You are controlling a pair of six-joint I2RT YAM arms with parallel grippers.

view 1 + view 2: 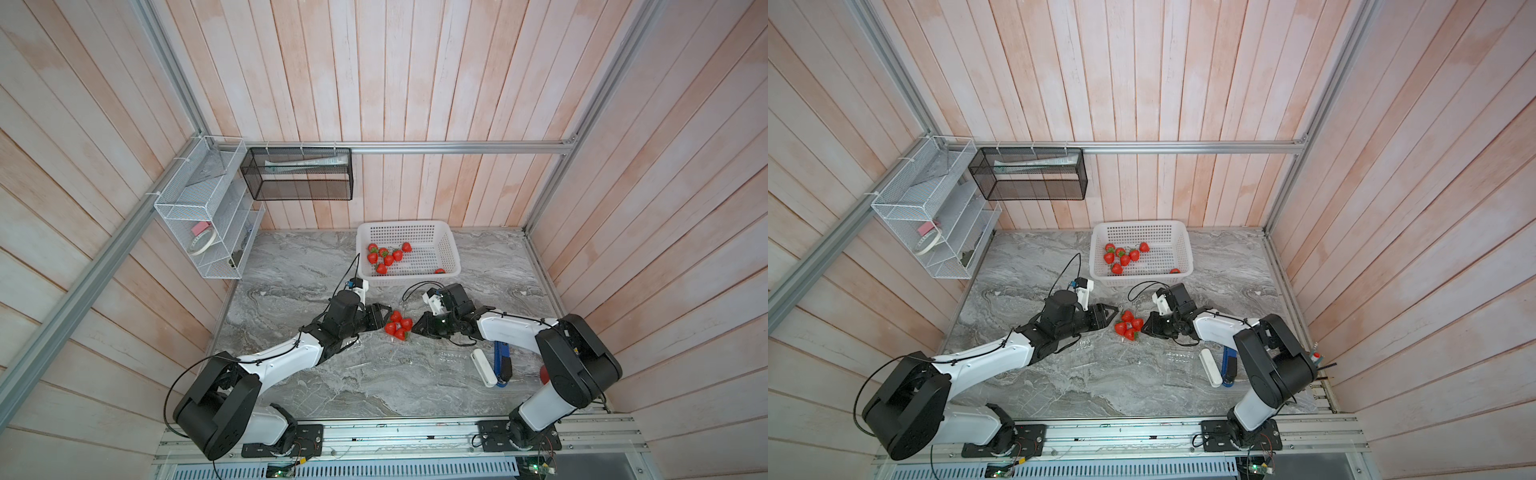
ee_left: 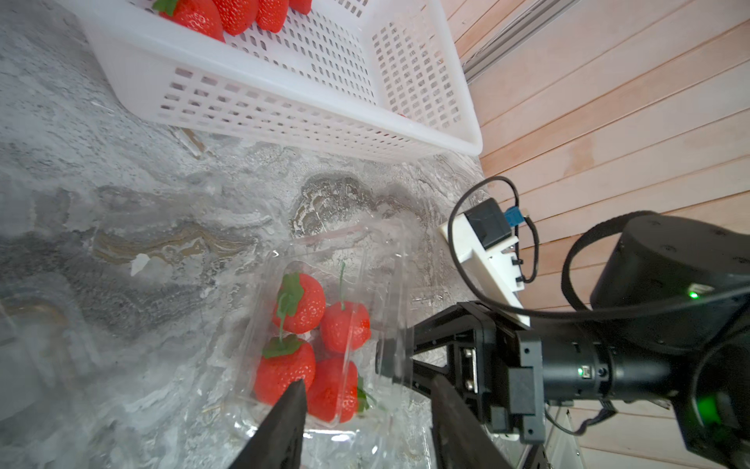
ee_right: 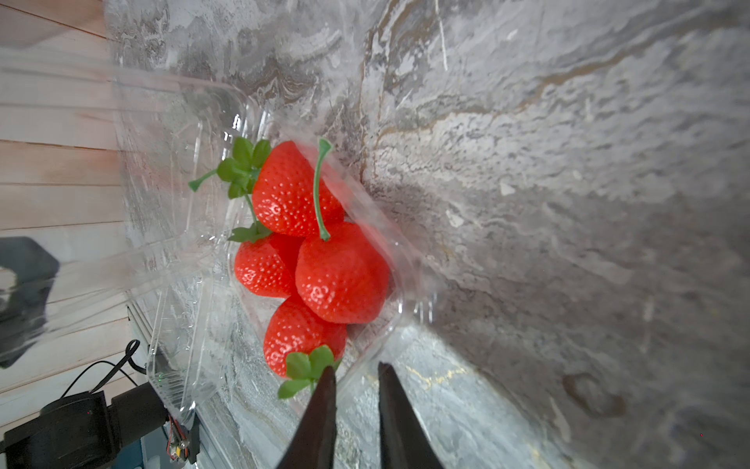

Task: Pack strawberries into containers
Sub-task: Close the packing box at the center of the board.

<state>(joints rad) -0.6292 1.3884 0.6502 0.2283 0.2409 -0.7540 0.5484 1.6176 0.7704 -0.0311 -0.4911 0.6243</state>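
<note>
A clear container [image 1: 409, 337] [image 2: 324, 426] [image 3: 401, 284] sits mid-table with its lid [image 3: 162, 195] open and raised. It holds several red strawberries [image 1: 398, 325] [image 1: 1128, 324] [image 2: 300, 302] [image 3: 341, 272]. My left gripper [image 1: 384, 318] [image 1: 1113, 318] [image 2: 369, 390] is open at the container's left side, with nothing between its fingers. My right gripper [image 1: 415, 328] [image 1: 1144, 326] [image 3: 357, 371] is at the container's right corner, its jaws narrowly apart and closed over the clear rim. More strawberries [image 1: 386, 257] [image 2: 227, 16] lie in the white basket [image 1: 453, 249] [image 2: 284, 105].
The white basket stands against the back wall. Another clear container [image 1: 1177, 365] lies in front of the right gripper. A white bar [image 1: 484, 368] and a blue tool [image 1: 503, 361] lie beside the right arm. A red cup [image 1: 543, 374] shows behind that arm. Wire racks [image 1: 208, 216] hang on the left wall.
</note>
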